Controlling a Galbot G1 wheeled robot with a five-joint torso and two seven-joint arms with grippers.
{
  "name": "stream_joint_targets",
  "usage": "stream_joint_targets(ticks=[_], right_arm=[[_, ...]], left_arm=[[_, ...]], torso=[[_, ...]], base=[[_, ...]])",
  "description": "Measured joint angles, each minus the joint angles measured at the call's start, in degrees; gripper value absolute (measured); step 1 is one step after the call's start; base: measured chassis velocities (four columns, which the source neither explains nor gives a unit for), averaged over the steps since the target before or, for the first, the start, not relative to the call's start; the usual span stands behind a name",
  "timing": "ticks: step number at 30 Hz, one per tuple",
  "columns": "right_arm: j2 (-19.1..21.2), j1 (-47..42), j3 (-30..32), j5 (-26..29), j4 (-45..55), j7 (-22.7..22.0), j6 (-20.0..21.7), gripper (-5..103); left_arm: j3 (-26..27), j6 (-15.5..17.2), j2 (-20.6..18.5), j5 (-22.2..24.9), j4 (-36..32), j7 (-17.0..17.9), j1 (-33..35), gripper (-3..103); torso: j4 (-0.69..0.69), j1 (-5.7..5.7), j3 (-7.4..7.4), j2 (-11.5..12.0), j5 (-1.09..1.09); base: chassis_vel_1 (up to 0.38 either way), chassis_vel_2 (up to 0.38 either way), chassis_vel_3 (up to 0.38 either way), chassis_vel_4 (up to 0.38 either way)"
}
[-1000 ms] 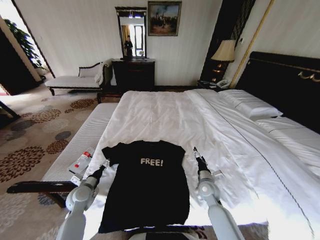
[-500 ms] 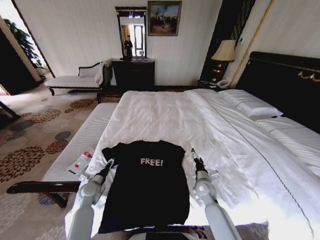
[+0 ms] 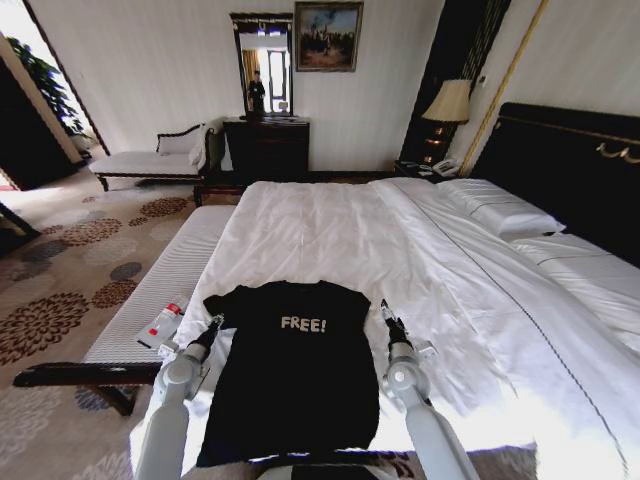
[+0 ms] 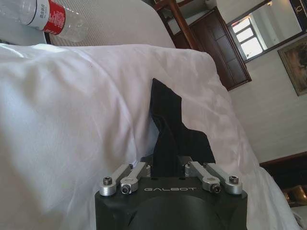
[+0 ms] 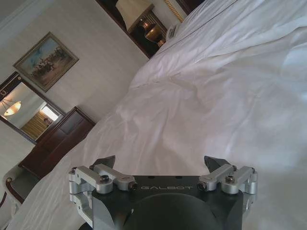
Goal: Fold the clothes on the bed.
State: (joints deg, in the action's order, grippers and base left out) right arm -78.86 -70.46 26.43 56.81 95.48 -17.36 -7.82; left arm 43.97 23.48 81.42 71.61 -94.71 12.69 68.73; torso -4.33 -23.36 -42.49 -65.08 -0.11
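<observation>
The clothes are one black T-shirt (image 3: pixel 290 375) with white "FREE!" lettering, lying flat near the foot of the bed (image 3: pixel 330 230) on the white duvet. My left gripper (image 3: pixel 213 323) is at the shirt's left sleeve edge. In the left wrist view its links are drawn in and the gripper (image 4: pixel 166 165) is closing on a bunched ridge of the black fabric (image 4: pixel 169 129). My right gripper (image 3: pixel 384 310) sits just beside the shirt's right sleeve. The right wrist view shows it open (image 5: pixel 159 162), its dark fingertips (image 5: pixel 106 161) spread wide over white duvet (image 5: pixel 201 110).
A padded bench (image 3: pixel 165 290) runs along the bed's left side with a plastic bottle (image 3: pixel 163 322) on it, the same bottle (image 4: pixel 48 17) in the left wrist view. Pillows (image 3: pixel 500 210) and the dark headboard (image 3: pixel 570 170) are to the right. A dresser (image 3: pixel 268 150) and chaise (image 3: pixel 150 160) stand far back.
Both arms have shifted slightly inward toward the shirt's sleeves; the left elbow moved right and the right gripper edged left. The shirt lies as before.
</observation>
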Motion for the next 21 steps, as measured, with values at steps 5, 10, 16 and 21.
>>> stream_joint_targets(ticks=[5, 10, 16, 21], right_arm=[[0.0, 0.3, -0.1, -0.2, -0.3, -0.1, 0.0, 100], [-0.1, 0.2, -0.2, -0.5, -0.6, -0.1, 0.0, 100], [0.1, 0.1, 0.0, -0.6, -1.0, -0.1, -0.1, 100], [0.2, 0.1, 0.1, -0.6, -1.2, -0.1, -0.1, 100]], left_arm=[[0.2, -0.2, -0.3, 0.1, 0.2, 0.0, -0.5, 15], [0.4, -0.2, -1.0, 0.2, 0.0, 0.1, -0.8, 1], [-1.0, -1.2, -2.6, -4.9, -4.0, -3.1, 0.8, 1], [-4.8, -2.1, -5.0, -11.4, -9.1, -7.1, 2.8, 1]], torso=[[0.0, 0.0, 0.0, 0.0, 0.0], [0.0, 0.0, 0.0, 0.0, 0.0], [0.0, 0.0, 0.0, 0.0, 0.0], [0.0, 0.0, 0.0, 0.0, 0.01]], base=[[0.0, 0.0, 0.0, 0.0], [0.0, 0.0, 0.0, 0.0], [0.0, 0.0, 0.0, 0.0], [0.0, 0.0, 0.0, 0.0]])
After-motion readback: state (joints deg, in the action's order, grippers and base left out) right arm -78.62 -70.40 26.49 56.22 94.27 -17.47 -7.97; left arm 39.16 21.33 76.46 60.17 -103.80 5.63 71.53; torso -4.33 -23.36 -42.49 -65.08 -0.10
